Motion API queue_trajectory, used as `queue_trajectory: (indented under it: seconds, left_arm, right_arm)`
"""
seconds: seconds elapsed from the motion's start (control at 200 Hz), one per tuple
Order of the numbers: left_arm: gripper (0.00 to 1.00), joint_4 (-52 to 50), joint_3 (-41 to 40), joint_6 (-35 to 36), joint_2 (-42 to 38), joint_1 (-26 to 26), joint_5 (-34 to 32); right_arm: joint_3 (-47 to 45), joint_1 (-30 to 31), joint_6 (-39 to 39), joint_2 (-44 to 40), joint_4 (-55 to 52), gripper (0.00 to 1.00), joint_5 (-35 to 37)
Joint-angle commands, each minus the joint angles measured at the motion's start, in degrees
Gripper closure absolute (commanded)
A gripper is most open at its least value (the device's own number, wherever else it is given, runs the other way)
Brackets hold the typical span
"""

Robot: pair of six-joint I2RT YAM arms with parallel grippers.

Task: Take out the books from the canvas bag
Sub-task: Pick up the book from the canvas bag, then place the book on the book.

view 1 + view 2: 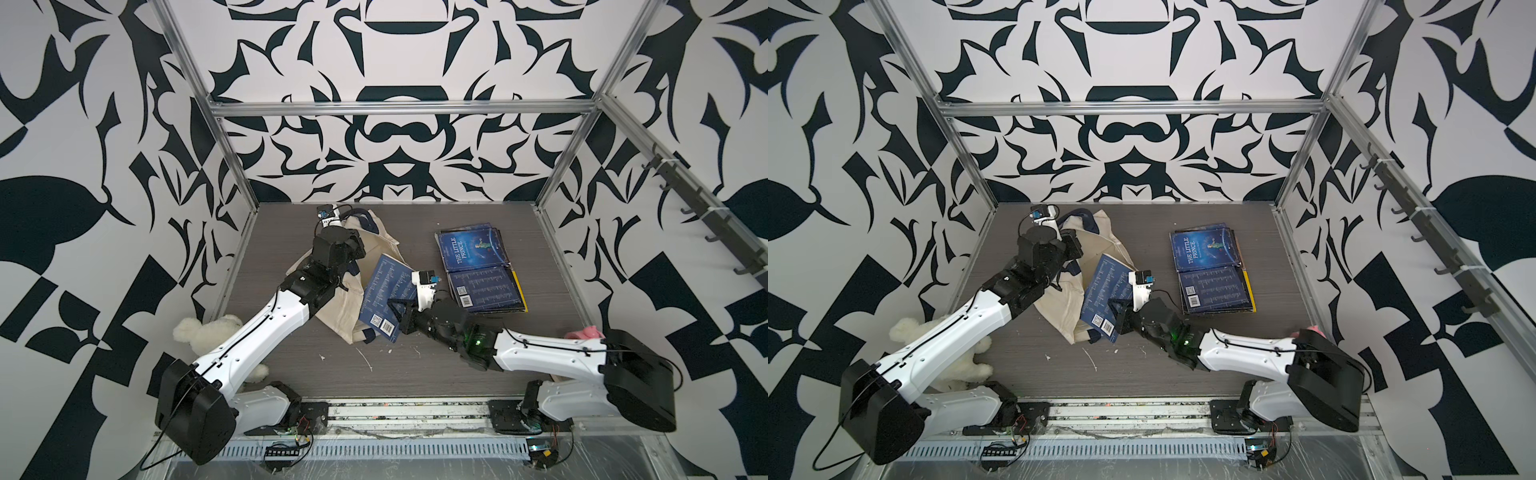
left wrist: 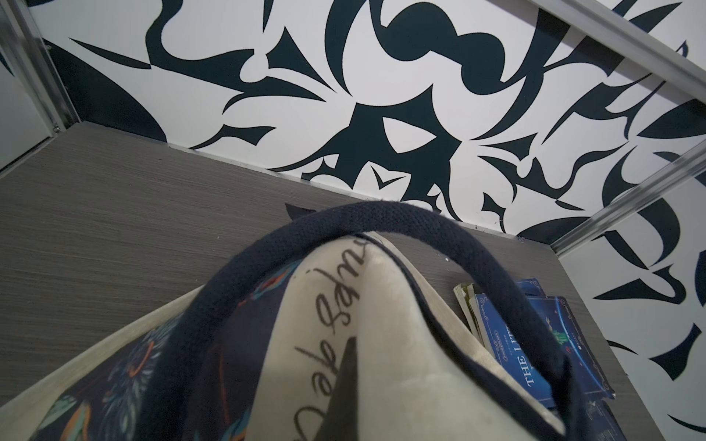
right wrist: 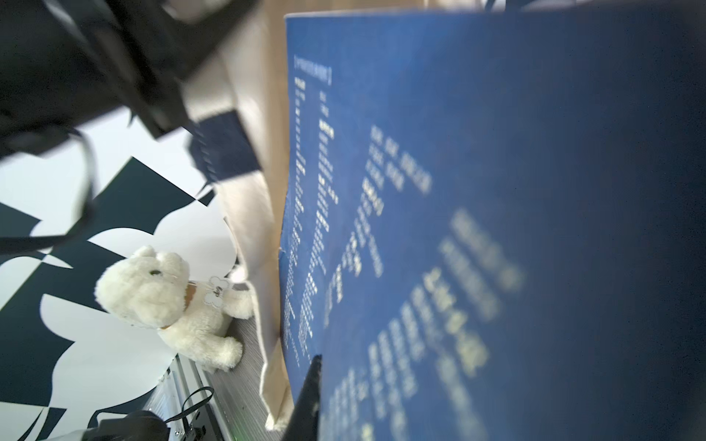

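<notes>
Left tool point(image 1: 358, 244) tight on canvas bag point(image 1: 336, 307), right tool point(image 1: 395, 305) tight on book point(image 1: 380, 291); script lettering point(image 2: 328, 305) wrist-view only.

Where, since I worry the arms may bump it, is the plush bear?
In both top views the plush bear lies on the table's near left side, partly hidden by the left arm, apart from the canvas bag.

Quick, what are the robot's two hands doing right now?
Left hand: closed, gripping the canvas bag.
Right hand: closed on a blue book.
</notes>
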Motion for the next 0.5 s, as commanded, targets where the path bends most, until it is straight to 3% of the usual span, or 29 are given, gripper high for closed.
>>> queue_trajectory:
  seconds: [0.0, 0.235, 0.495]
  left_arm:
    - [1.00, 1.30, 2.36, -1.04, 0.01, 0.73, -1.05]
    - [1.00, 1.03, 2.26, -1.99, 0.27, 1.22, -1.00]
    - [1.00, 1.02, 2.14, -2.54, 0.28, 1.57, -0.68]
  right_arm:
    - [0.18, 0.07, -4.54, -5.54, -1.29, 1.00, 3.91]
    - [0.15, -0.78, -6.03, -16.47, -9.94, 1.00, 11.32]
    - [-0.13, -5.49, -0.37, -28.56, -22.12, 1.00, 23.00]
